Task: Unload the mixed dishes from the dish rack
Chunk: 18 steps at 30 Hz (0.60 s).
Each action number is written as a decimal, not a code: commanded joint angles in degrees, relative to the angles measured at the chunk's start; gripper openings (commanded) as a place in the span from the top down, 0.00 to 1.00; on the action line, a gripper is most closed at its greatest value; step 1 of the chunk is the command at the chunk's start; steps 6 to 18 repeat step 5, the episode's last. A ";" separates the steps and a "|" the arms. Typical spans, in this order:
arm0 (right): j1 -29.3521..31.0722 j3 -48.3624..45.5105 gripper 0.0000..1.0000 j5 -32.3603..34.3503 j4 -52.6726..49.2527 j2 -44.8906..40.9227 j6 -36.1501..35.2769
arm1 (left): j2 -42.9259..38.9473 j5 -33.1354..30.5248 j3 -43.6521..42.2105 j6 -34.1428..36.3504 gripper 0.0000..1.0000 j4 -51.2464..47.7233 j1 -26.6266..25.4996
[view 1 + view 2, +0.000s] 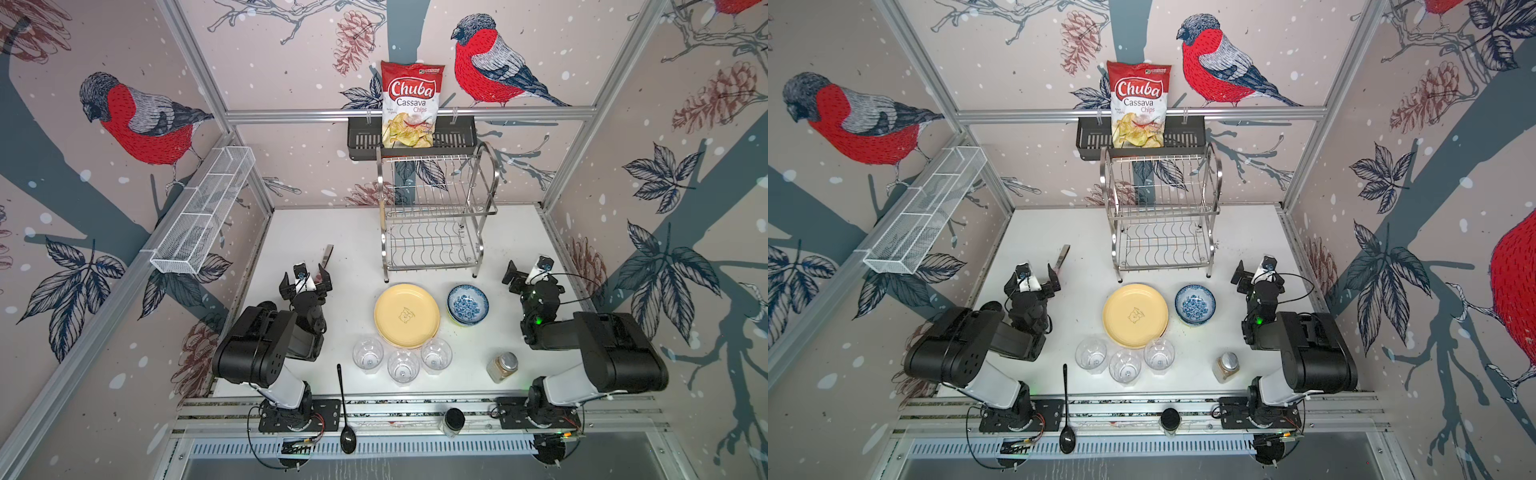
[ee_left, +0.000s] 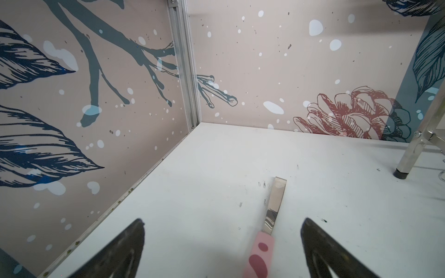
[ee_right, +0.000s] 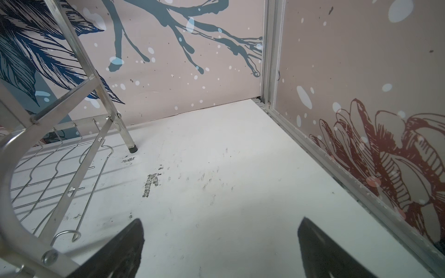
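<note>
The dish rack (image 1: 436,216) (image 1: 1163,212) stands at the back of the table, and both wire tiers look bare. In front of it a yellow plate (image 1: 406,315) (image 1: 1135,316) lies on top of a stack. To its right is a blue-white patterned bowl (image 1: 467,304) (image 1: 1195,304), nested in others. Three clear tumblers (image 1: 403,365) (image 1: 1124,365) stand nearer the front. My left gripper (image 1: 306,281) (image 1: 1034,282) (image 2: 222,223) hovers open at the left with nothing in it. My right gripper (image 1: 519,275) (image 1: 1246,276) (image 3: 220,223) is open and empty, right of the rack's corner (image 3: 60,180).
A pink-handled knife (image 1: 326,259) (image 2: 274,209) lies just ahead of the left gripper. A spice jar (image 1: 503,366), a black-lidded jar (image 1: 454,420) and a black spoon (image 1: 345,411) sit near the front. A chips bag (image 1: 411,104) stands on the black shelf; a white mesh basket (image 1: 203,212) hangs left.
</note>
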 commanded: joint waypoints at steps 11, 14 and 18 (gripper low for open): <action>-0.23 -0.77 0.00 -1.08 0.50 -0.88 -0.45 | -0.07 -0.42 0.33 -0.42 0.00 -0.50 0.36; -0.23 -0.77 0.00 -1.08 0.50 -0.88 -0.45 | -0.07 -0.42 0.33 -0.42 0.00 -0.50 0.36; -0.23 -0.77 0.00 -1.08 0.50 -0.88 -0.45 | -0.07 -0.42 0.33 -0.42 0.00 -0.50 0.36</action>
